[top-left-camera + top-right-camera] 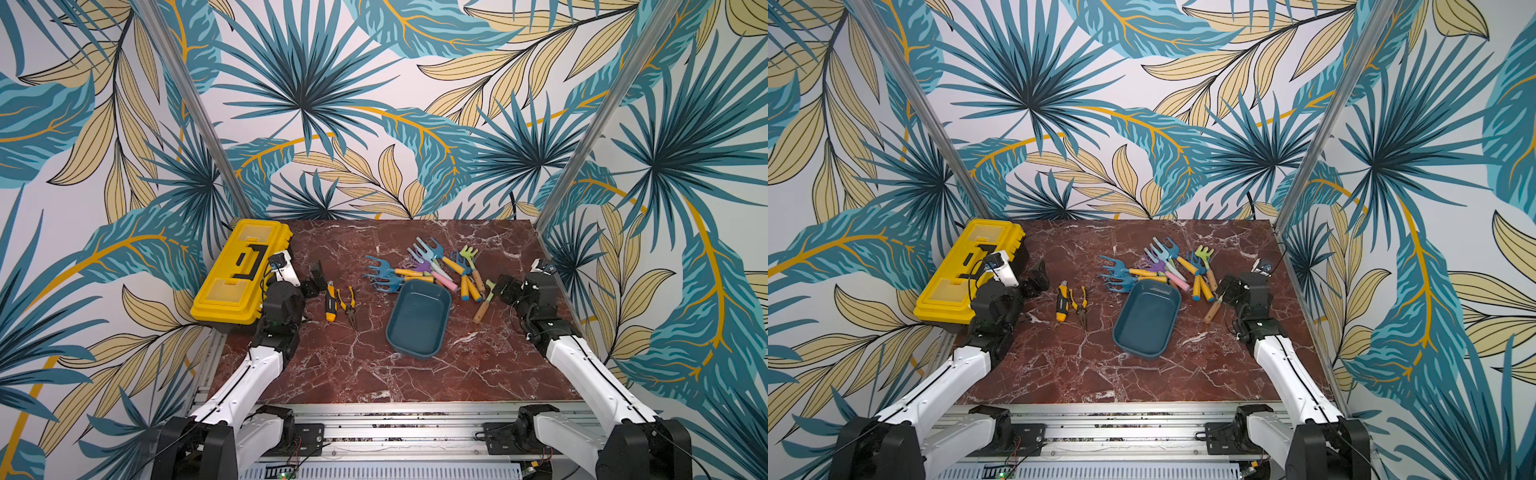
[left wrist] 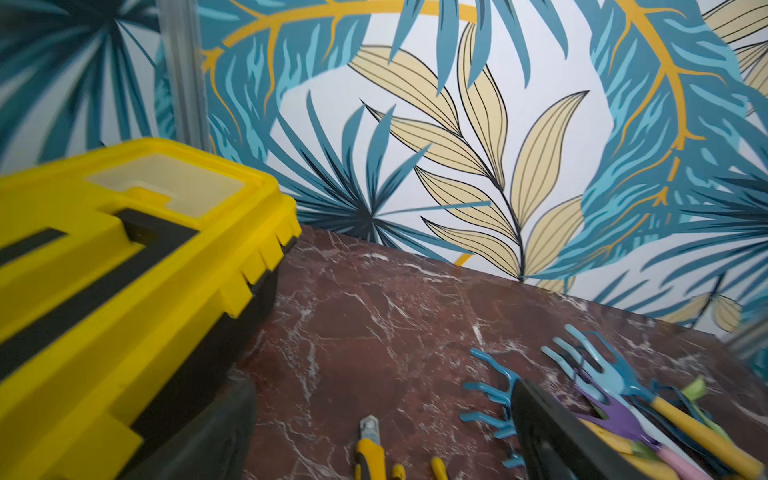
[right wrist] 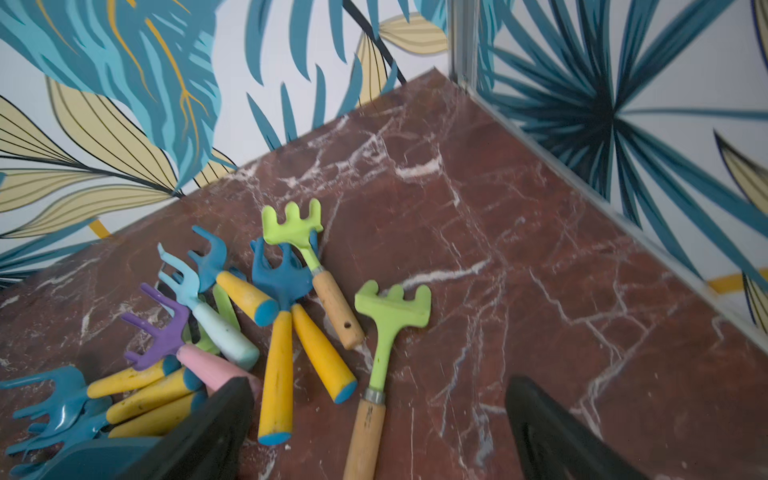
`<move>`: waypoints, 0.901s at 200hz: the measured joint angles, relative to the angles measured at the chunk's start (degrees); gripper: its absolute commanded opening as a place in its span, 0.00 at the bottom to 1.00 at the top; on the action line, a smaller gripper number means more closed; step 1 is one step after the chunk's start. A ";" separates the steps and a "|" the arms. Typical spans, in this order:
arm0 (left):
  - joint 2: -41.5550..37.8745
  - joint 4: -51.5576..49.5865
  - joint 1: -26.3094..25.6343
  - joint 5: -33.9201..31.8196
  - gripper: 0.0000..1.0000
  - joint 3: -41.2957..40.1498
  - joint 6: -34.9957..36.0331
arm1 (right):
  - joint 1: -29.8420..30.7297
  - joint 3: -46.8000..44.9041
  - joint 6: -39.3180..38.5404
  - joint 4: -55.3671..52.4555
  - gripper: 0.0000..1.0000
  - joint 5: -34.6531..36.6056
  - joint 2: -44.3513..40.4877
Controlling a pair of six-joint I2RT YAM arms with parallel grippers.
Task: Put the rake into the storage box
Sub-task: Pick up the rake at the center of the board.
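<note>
Top views | storage box (image 1: 419, 318) far rim just beside rakes (image 1: 432, 270) | left pincer (image 1: 316, 273), right pincer (image 1: 503, 287) gaping

Near marble (image 1: 374, 374) lies open, while piled rakes (image 1: 432, 270) crowd the storage box (image 1: 417, 320) at its far rim (the yellow toolbox (image 1: 239, 274) blocks the left)
</note>
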 measured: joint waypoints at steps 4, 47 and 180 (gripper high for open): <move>0.09 -0.98 0.00 1.25 1.00 0.00 -0.55 | 0.00 0.28 0.61 -1.14 0.97 -0.17 0.31; -0.92 -7.89 0.00 11.96 1.00 0.00 -1.88 | 0.02 8.52 4.59 -8.98 0.85 -5.51 9.86; 2.78 -1.25 5.22 15.02 1.00 -5.97 -17.90 | 6.12 28.33 4.72 -21.14 0.56 -15.08 36.59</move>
